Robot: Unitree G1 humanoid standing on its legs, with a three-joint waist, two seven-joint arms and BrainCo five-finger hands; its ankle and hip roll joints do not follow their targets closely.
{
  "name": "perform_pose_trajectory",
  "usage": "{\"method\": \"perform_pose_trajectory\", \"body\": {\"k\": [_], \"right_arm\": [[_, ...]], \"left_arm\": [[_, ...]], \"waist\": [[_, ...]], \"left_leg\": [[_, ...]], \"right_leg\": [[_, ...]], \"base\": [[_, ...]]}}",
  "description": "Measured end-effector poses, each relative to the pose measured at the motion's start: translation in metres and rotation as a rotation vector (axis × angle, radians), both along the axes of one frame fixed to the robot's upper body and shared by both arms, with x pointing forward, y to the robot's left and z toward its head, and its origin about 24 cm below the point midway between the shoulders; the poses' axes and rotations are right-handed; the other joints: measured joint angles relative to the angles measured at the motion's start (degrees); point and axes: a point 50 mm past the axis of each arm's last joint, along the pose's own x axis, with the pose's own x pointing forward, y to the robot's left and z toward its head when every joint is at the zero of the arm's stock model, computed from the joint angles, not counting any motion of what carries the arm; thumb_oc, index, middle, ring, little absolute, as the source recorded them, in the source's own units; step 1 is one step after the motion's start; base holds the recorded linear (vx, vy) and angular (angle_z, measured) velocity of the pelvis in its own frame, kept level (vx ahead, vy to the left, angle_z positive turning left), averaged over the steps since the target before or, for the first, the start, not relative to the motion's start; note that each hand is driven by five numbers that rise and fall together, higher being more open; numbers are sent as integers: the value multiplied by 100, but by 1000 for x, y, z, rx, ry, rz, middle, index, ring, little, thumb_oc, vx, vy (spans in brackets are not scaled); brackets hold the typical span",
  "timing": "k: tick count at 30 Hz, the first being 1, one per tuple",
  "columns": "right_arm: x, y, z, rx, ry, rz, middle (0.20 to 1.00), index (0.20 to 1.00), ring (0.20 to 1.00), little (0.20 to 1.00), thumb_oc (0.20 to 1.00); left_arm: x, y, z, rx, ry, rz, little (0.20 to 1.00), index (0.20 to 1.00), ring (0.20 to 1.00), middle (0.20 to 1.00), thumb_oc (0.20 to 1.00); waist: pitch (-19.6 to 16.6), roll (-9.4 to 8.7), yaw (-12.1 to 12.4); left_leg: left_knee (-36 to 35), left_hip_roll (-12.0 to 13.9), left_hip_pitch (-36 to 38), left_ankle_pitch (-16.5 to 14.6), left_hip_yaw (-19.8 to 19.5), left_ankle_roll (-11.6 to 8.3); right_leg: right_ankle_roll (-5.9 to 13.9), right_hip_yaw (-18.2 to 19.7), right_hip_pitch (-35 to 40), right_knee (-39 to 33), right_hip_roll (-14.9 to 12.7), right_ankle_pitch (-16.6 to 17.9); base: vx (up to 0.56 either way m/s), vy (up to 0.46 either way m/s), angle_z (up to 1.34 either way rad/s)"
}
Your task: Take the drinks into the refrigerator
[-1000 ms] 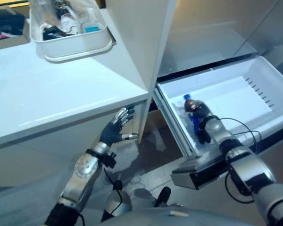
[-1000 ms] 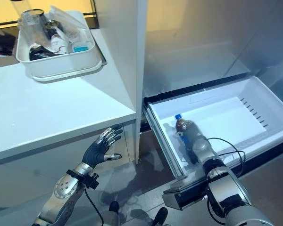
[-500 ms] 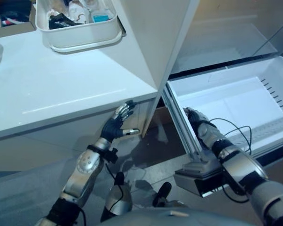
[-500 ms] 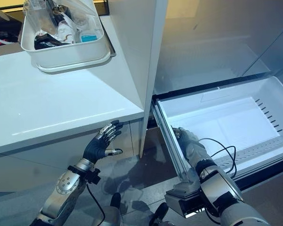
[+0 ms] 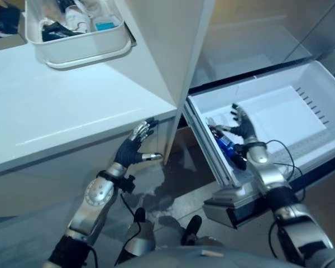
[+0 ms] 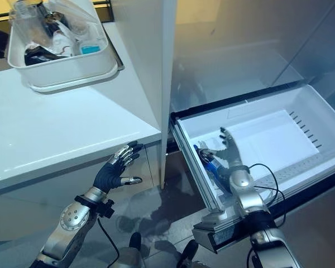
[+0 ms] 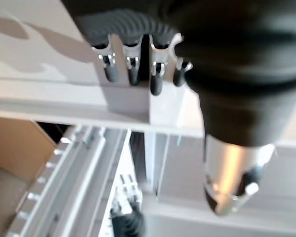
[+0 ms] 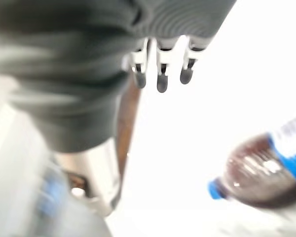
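Right hand (image 5: pixel 243 124) open above bottle (image 5: pixel 223 144) lying in drawer (image 5: pixel 301 84), seemingly released; left hand (image 5: pixel 135 149) open, idle under counter (image 5: pixel 72 117).

kitchen | white counter (image 5: pixel 72 111) | open refrigerator drawer (image 5: pixel 279 111) | tub of clutter (image 5: pixel 72 44) on counter

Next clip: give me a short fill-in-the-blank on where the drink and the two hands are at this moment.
1. The dark soda bottle with a blue label lies inside the pulled-out white ____ of the refrigerator.
2. The right hand hovers above the bottle with its fingers ____.
3. The left hand is under the edge of the white ____, fingers spread.
4. The white tray of clutter sits ____ the counter.

Missing words: drawer; open; counter; on
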Motion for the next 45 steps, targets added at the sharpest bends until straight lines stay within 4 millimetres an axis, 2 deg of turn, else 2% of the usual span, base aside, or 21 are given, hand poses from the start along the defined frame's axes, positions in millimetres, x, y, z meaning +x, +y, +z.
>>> {"method": "perform_pose_trajectory", "body": {"k": [1,2,4,6,13,16,17,19,20,22,23,25,28,30,32,35,37,38,39,40,45], "right_arm": [[-8,-8,8,18,-64,-30,1000,1000,1000,1000,1000],[-15,-19,7,43,-72,-70,1000,1000,1000,1000,1000],[-29,-35,12,106,-130,-143,1000,1000,1000,1000,1000],[-43,-52,14,132,-160,-206,1000,1000,1000,1000,1000],[-78,-100,27,127,-249,-404,1000,1000,1000,1000,1000],[-100,-133,10,151,-198,-575,1000,1000,1000,1000,1000],[-111,-143,-6,141,-124,-629,1000,1000,1000,1000,1000],[-125,-158,-28,132,-7,-709,1000,1000,1000,1000,1000],[-144,-167,-51,143,100,-796,1000,1000,1000,1000,1000],[-167,-170,-80,157,247,-866,200,200,200,200,200],[-183,-169,-92,152,321,-888,200,200,200,200,200],[-196,-165,-114,172,440,-912,200,200,200,200,200],[-204,-146,-144,168,615,-867,200,200,200,200,200],[-195,-124,-158,139,699,-748,200,200,200,200,200],[-168,-95,-168,90,762,-571,200,200,200,200,200],[-128,-70,-164,19,743,-386,200,200,200,200,200],[-98,-56,-153,-49,707,-288,200,200,200,200,200],[-82,-52,-148,-124,731,-260,200,200,200,200,200],[-81,-54,-147,-144,736,-253,200,200,200,200,200],[-80,-53,-146,-159,725,-235,200,200,200,200,200],[-46,-40,-126,-342,699,-133,200,200,200,200,200]], "left_arm": [[-2,2,0,5,1,1,1000,1000,1000,1000,1000],[-2,5,-2,12,9,8,1000,1000,1000,1000,1000],[-3,8,-2,41,2,11,1000,1000,1000,1000,1000],[-3,12,0,65,-8,17,1000,1000,1000,1000,1000],[-1,22,6,60,-34,47,1000,1000,1000,1000,1000],[-2,24,6,64,-31,39,1000,1000,1000,1000,1000],[-2,23,7,66,-36,28,1000,1000,1000,1000,1000],[-3,22,10,67,-46,14,1000,1000,1000,1000,1000],[-5,22,12,63,-54,6,1000,1000,1000,1000,1000],[-4,21,14,64,-61,-4,1000,1000,1000,1000,1000],[-5,21,13,64,-58,-1,1000,1000,1000,1000,1000],[-4,21,14,61,-61,0,1000,1000,1000,1000,1000],[-4,21,14,41,-60,5,1000,1000,1000,1000,1000],[-4,20,13,31,-56,7,1000,1000,1000,1000,1000],[-4,19,13,15,-51,-3,1000,1000,1000,1000,1000],[-5,16,12,13,-45,-13,1000,1000,1000,1000,1000],[-5,15,12,11,-43,-17,1000,1000,1000,1000,1000],[-6,15,11,9,-39,-15,1000,1000,1000,1000,1000],[-6,14,11,8,-38,-18,1000,1000,1000,1000,1000],[-7,15,9,9,-32,-12,1000,1000,1000,1000,1000],[-7,18,5,-2,-13,30,1000,1000,1000,1000,1000]], "waist": [[6,1,8],[12,-22,-125],[14,-17,-157],[14,-16,-352],[6,9,-805],[-7,25,-847],[-16,20,-946],[-34,17,-929],[-55,33,-950],[-87,65,-939],[-112,101,-966],[-158,104,-982],[-273,95,-947],[-345,90,-938],[-397,111,-889],[-464,194,-751],[-482,212,-517],[-486,179,-428],[-487,147,-449],[-491,109,-325],[-426,-7,-229]], "left_leg": [[-19,0,20,0,17,0],[-38,0,85,0,79,1],[-46,-1,130,-1,129,2],[-48,-1,167,-2,217,3],[-50,16,287,-13,511,-5],[-51,14,319,-24,624,-5],[-51,14,313,-26,642,-7],[-51,17,310,-26,655,-7],[-51,16,299,-26,673,-7],[-51,22,296,-26,691,-8],[-52,23,295,-28,699,-9],[-52,30,305,-30,712,-12],[-53,42,312,-30,710,-13],[-53,38,312,-29,698,-11],[-55,52,321,-33,675,6],[-54,24,295,-12,599,13],[-52,-1,271,2,549,22],[-49,-2,265,12,525,24],[-50,-4,256,31,518,23],[-53,-1,233,34,470,24],[-52,25,73,57,344,30]], "right_leg": [[1,14,12,1,-2,7],[3,65,27,0,10,11],[2,141,47,0,11,20],[-5,200,31,0,23,42],[-48,503,-26,0,80,134],[-63,636,-66,-1,94,174],[-67,659,-89,-1,99,194],[-69,675,-97,-1,103,200],[-75,691,-121,-1,106,208],[-78,713,-132,-1,112,214],[-78,722,-139,-2,112,214],[-83,739,-138,-2,124,218],[-90,740,-130,-6,120,221],[-78,734,-129,-31,114,213],[-68,708,-100,-34,67,188],[-58,642,-91,-34,62,205],[-79,596,-79,-28,53,245],[-79,574,-80,-8,53,248],[-79,567,-84,-7,53,248],[-78,526,-66,-13,34,241],[-94,391,-114,-35,-2,245]], "base": [[28,-31,-10],[42,-42,-15],[37,-38,-18],[12,-27,-24],[20,-23,-23],[16,-13,-19],[19,-21,-17],[7,-14,-6],[3,-15,-7],[16,-12,-7],[15,-7,-5],[1,-4,-6],[0,0,-2],[-2,8,2],[-3,9,5],[7,4,12],[6,9,15],[-16,6,9],[-24,23,12],[-23,20,11],[-33,27,14]]}}
